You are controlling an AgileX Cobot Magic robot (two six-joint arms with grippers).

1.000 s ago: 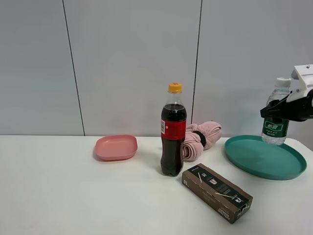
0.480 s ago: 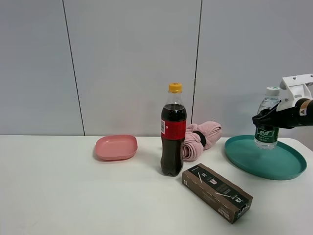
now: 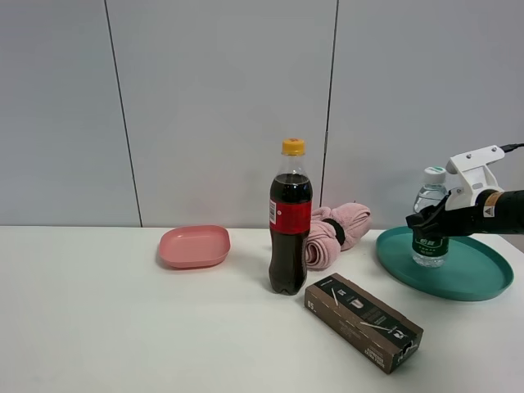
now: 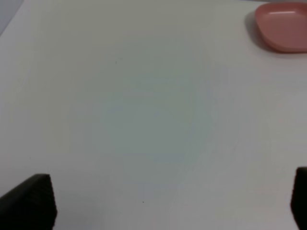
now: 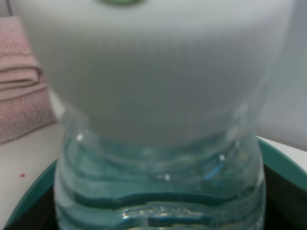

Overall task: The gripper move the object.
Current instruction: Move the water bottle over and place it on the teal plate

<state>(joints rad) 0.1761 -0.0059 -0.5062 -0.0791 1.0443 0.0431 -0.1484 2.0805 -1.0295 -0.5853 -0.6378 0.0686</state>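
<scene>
The object, a small clear water bottle (image 3: 429, 214) with a white cap and green label, stands upright in my right gripper (image 3: 423, 223), whose black jaws are shut around its middle. Its base is at the left part of the teal plate (image 3: 458, 278); I cannot tell whether it touches the plate. In the right wrist view the bottle (image 5: 158, 143) fills the picture, with the plate's rim (image 5: 283, 149) behind it. My left gripper (image 4: 165, 203) hangs open over bare white table, with only its two black fingertips (image 4: 29, 201) showing, far apart. It is out of the exterior high view.
A tall cola bottle (image 3: 291, 217) with a yellow cap stands mid-table. A brown box (image 3: 363, 321) lies in front of it. A rolled pink towel (image 3: 340, 228) sits behind, left of the plate. A pink dish (image 3: 194, 246) is further left.
My right gripper has carried the water bottle down and to the left, from above the plate's right edge to low over its left part.
</scene>
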